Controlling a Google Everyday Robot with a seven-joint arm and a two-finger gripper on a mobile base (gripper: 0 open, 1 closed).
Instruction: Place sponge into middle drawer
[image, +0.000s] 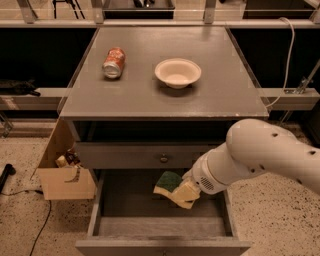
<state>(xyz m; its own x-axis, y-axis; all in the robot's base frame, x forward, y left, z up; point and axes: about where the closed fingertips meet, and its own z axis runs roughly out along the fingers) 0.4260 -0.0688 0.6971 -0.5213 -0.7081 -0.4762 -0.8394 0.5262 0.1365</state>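
Observation:
The sponge (168, 182), dark green on top with pale yellow foam below, is held tilted by my gripper (183, 192) above the floor of the open middle drawer (150, 200). The gripper comes in from the right on the white arm (260, 157) and is shut on the sponge's right end. The drawer is pulled out below the closed drawer front with the small round knob (163, 158). I cannot tell whether the sponge touches the drawer floor.
On the grey cabinet top (220, 95) lie an orange soda can (114, 62) on its side and a white bowl (177, 72). A cardboard box (62, 172) with small items stands on the floor at the left. A cable (287, 55) hangs at the right.

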